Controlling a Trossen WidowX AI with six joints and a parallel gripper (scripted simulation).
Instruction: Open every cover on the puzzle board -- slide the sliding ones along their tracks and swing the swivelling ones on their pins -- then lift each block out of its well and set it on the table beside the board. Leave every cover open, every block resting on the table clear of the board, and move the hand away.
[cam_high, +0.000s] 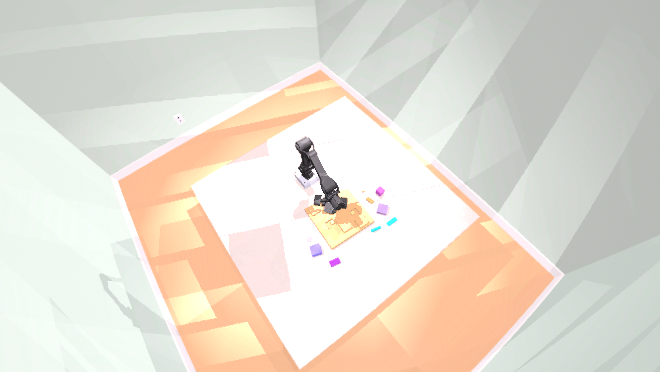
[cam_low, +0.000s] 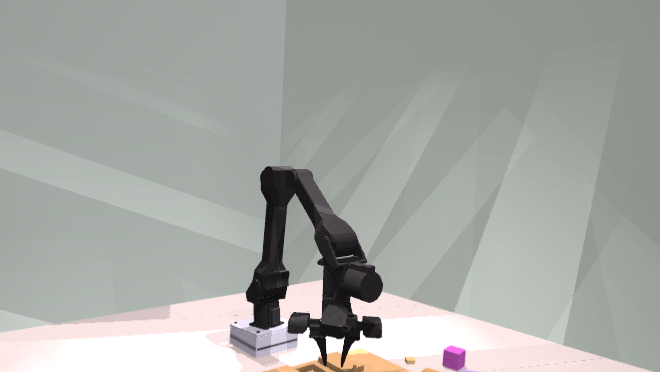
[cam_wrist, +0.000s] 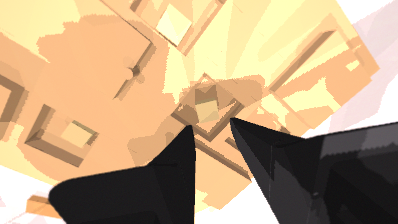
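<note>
The tan puzzle board (cam_high: 332, 239) (cam_low: 372, 363) (cam_wrist: 75, 90) lies on the white table in front of the arm's base. My gripper (cam_high: 327, 205) (cam_low: 333, 364) (cam_wrist: 211, 126) hangs just over the board's near part, its two dark fingers a little apart with nothing between them. Right below the fingertips in the wrist view is a small square well holding a tan block (cam_wrist: 206, 107). Other wells (cam_wrist: 174, 22) (cam_wrist: 75, 132) hold pale tan blocks too. A round pin (cam_wrist: 131, 72) sits on a cover at the upper left.
Loose blocks lie on the table around the board: a magenta cube (cam_high: 380, 190) (cam_low: 454, 357), two lilac blocks (cam_high: 382, 209) (cam_high: 315, 249), two cyan bars (cam_high: 391, 221) (cam_high: 376, 229), a magenta bar (cam_high: 334, 262) and a small orange piece (cam_high: 370, 200).
</note>
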